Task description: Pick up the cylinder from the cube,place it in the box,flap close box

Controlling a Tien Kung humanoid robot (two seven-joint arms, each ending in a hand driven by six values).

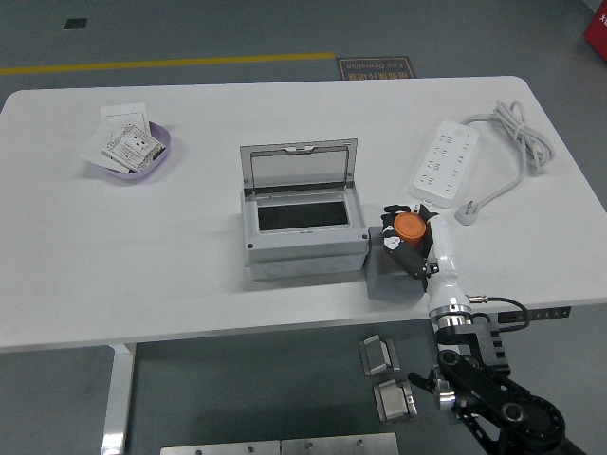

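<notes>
Head view of the white table point(142, 256). The right hand point(413, 245) has its black fingers point(406, 258) curled around the orange cylinder point(410, 225), which sits on or just above the grey cube point(391, 275); whether it is clear of the cube's top cannot be told. The grey box point(303, 248) stands just beside the cube, at about its 9 o'clock, with the lid point(300, 168) upright at the box's 12 o'clock side and the dark opening point(303, 216) uncovered. The left hand is out of view.

Step in hand, as judged: lifting the cylinder off the cube. To do it well, the grip should stay firm and the cylinder upright, rising straight until it clears the cube before travelling toward 9 to 10 o'clock. The box wall is close, so a sideways move made too low could strike it or push the cube. Release is best made low over the middle of the opening, away from the raised lid.

A power strip point(444, 164) lies at the hand's 1 o'clock, a purple dish point(163, 156) of cards far off at 10 o'clock; neither obstructs the path.
</notes>
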